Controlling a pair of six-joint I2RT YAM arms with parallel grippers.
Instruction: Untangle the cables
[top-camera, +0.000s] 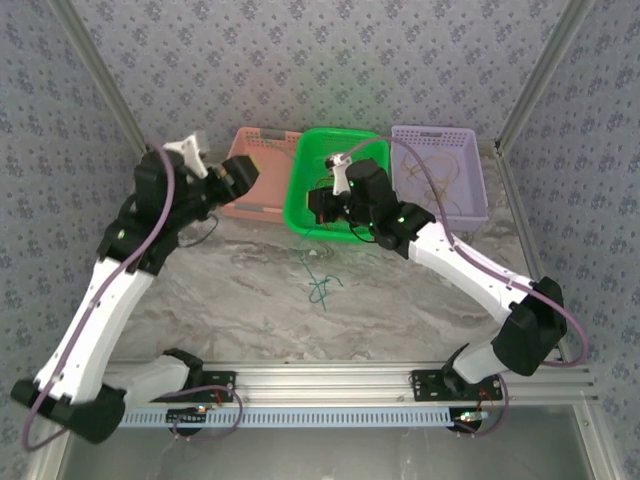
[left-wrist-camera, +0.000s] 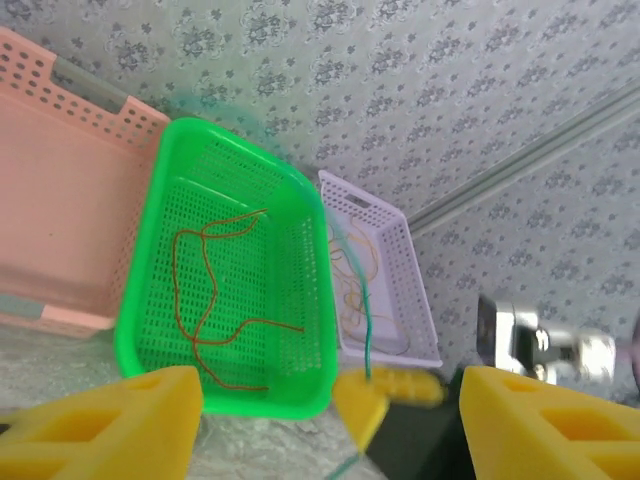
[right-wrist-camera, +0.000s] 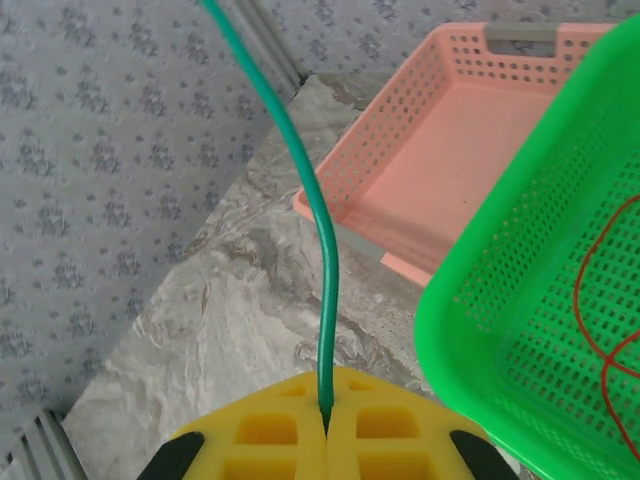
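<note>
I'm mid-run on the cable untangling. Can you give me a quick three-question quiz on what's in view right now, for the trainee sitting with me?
1. True or false: the right gripper is shut on the green cable.
2. Which basket holds the red-orange cable? A: pink. B: green. C: purple.
3. Fill the gap: the fingers of the left gripper stand ____.

Key
1. True: the cable is pinched between its yellow pads.
2. B: it lies loose in the green basket.
3. Open, with nothing between them.
</note>
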